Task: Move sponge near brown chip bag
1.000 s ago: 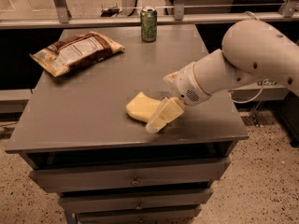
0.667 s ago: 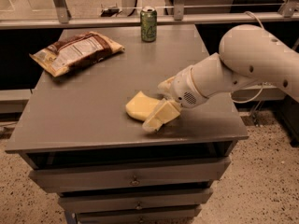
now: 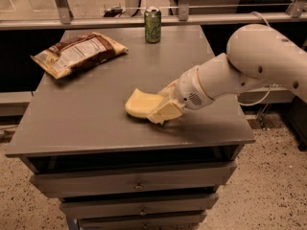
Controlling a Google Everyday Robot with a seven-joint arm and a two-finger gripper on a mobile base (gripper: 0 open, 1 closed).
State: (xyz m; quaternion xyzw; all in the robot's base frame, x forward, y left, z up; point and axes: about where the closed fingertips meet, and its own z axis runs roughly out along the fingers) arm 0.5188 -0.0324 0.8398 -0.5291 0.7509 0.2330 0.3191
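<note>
The pale yellow sponge [image 3: 139,102] is on the grey table top [image 3: 96,123], right of its middle. My gripper [image 3: 160,104] comes in from the right on the white arm [image 3: 230,75] and is closing on the sponge's right end, one finger [image 3: 165,112] in front and the other behind. The sponge's left part looks slightly raised, with a shadow under it. The brown chip bag [image 3: 76,53], with its white label, lies at the table's far left, well apart from the sponge.
A green soda can [image 3: 153,24] stands at the table's far edge, middle. A rail with glass panels [image 3: 96,20] runs behind the table. Drawers [image 3: 136,183] sit below the top. The floor is speckled.
The arm has swung a little to the left and back, and the sponge has shifted slightly the same way with the gripper. The bag and can have not moved.
</note>
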